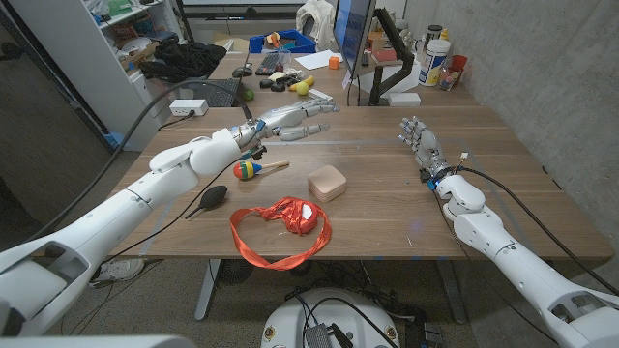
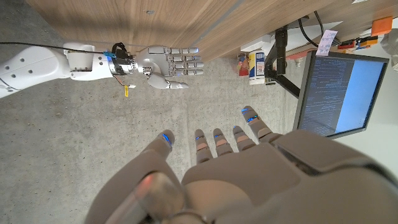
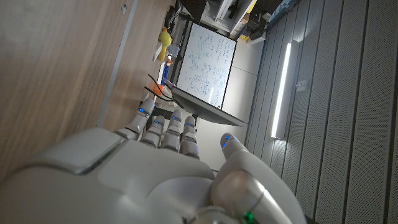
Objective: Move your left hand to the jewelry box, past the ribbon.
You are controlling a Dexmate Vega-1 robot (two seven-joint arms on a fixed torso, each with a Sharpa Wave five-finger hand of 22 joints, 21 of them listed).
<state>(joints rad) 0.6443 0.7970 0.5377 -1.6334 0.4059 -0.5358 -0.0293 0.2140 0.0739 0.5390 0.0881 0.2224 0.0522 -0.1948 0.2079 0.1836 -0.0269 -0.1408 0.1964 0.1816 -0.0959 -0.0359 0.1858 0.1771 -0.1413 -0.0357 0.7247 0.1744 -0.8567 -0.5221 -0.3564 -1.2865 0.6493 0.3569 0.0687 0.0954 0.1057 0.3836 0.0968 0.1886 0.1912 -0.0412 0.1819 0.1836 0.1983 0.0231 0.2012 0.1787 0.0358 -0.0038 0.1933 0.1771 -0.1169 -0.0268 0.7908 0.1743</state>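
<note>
- the left robot hand (image 1: 295,117) hangs over the far middle of the surface (image 1: 387,184), fingers stretched out and apart toward 2 o'clock, grasping nothing.
- in the left wrist view that same left robot hand (image 2: 217,155) shows from the palm side with its fingers spread and bare.
- the jewelry box (image 1: 328,182), a small pink rounded case, sits shut on the surface at about 5 o'clock from the left robot hand, well apart from it.
- the ribbon (image 1: 282,232), a red loop with a crumpled bunch at its far end, lies just beside the jewelry box at its 7 o'clock, near the front edge.
- a maraca (image 1: 250,170) in red, yellow and green lies under the left forearm, at 9 o'clock from the jewelry box.
- a black bulb-shaped thing (image 1: 207,199) lies at 8 o'clock from the maraca.
- the right robot hand (image 1: 422,143) hangs over the right part of the surface at 3 o'clock from the jewelry box, fingers apart and pointing to 12 o'clock, released and grasping nothing.
- the left wrist view shows the right robot hand (image 2: 168,65) side on, fingers straight and unloaded.
- a monitor (image 1: 353,29) stands beyond the surface's far edge at 12 o'clock.
</note>
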